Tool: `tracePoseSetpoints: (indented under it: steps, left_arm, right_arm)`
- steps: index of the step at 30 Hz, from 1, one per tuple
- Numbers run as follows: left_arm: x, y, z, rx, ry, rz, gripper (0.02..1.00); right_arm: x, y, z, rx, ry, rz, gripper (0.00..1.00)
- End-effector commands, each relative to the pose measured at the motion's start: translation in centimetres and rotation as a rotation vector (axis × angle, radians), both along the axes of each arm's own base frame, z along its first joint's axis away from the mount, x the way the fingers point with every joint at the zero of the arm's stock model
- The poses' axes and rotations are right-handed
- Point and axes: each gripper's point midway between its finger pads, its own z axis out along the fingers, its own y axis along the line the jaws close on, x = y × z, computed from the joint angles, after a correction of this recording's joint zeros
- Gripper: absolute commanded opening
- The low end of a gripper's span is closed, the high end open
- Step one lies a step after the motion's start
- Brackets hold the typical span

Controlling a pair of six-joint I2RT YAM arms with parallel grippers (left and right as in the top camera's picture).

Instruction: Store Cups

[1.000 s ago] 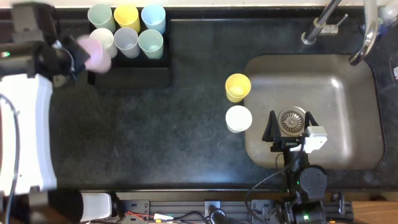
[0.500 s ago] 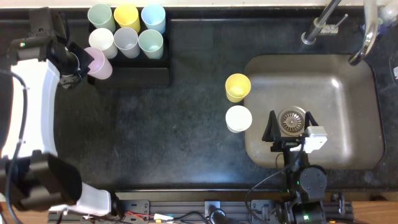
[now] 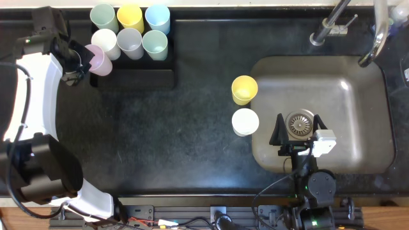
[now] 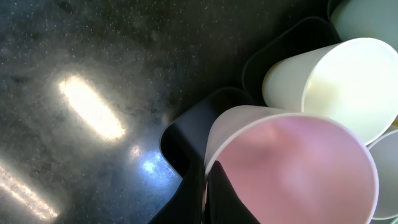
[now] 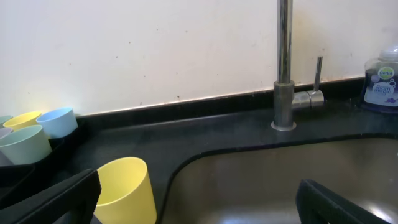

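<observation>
Holding: left tool (image 3: 80,61) pinches the rim of a translucent pink plastic cup (image 3: 100,61), which is tilted over an empty compartment.
Rack: black plastic rack (image 3: 137,78) carries six pastel cups (image 3: 130,41).
Counter (image 3: 160,140): yellow plastic cup (image 3: 244,89) and white plastic cup (image 3: 245,121) stand beside the steel sink (image 3: 358,83).
Right tool (image 3: 298,131): fingers spread wide with nothing between them, over the sink.

A black speckled stone countertop (image 3: 160,140) has a stainless steel sink (image 3: 358,70) sunk into it. Just beside the sink's left rim stand a yellow plastic cup (image 3: 244,89) and a white cup (image 3: 245,121). Well left of the sink sits a black plastic cup rack (image 3: 137,78).
</observation>
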Motion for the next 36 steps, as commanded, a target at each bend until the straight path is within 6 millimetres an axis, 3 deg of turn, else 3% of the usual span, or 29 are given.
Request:
tracePoseSetpoints:
  steps: [1, 23, 25, 27, 28, 32, 36]
  left_arm:
    - [0.2, 0.2, -0.3, -0.003, 0.011, 0.017, 0.036]
    - [0.7, 0.2, -4.6, -0.020, 0.100, 0.016, 0.042]
    - [0.7, 0.3, -4.6, -0.016, 0.098, 0.016, 0.248]
    - [0.7, 0.3, -4.6, -0.015, 0.097, 0.016, 0.627]
    - [0.7, 0.3, -4.6, -0.016, 0.098, 0.016, 0.750]
    - [0.7, 0.3, -3.6, -0.012, 0.078, 0.016, 0.915]
    - [0.3, -0.1, -0.5, -0.003, 0.013, 0.009, 0.982]
  right_arm:
    - [0.0, 0.0, -0.3, 0.005, 0.001, 0.000, 0.998]
    - [0.0, 0.0, -0.3, 0.005, 0.001, 0.000, 0.996]
    - [0.0, 0.0, -0.3, 0.005, 0.001, 0.000, 0.996]
    - [0.0, 0.0, -0.3, 0.005, 0.001, 0.000, 0.998]
    - [0.0, 0.0, -0.3, 0.005, 0.001, 0.000, 0.998]
    - [0.0, 0.0, -0.3, 0.005, 0.001, 0.000, 0.998]
    - [0.0, 0.0, -0.3, 0.005, 0.001, 0.000, 0.998]
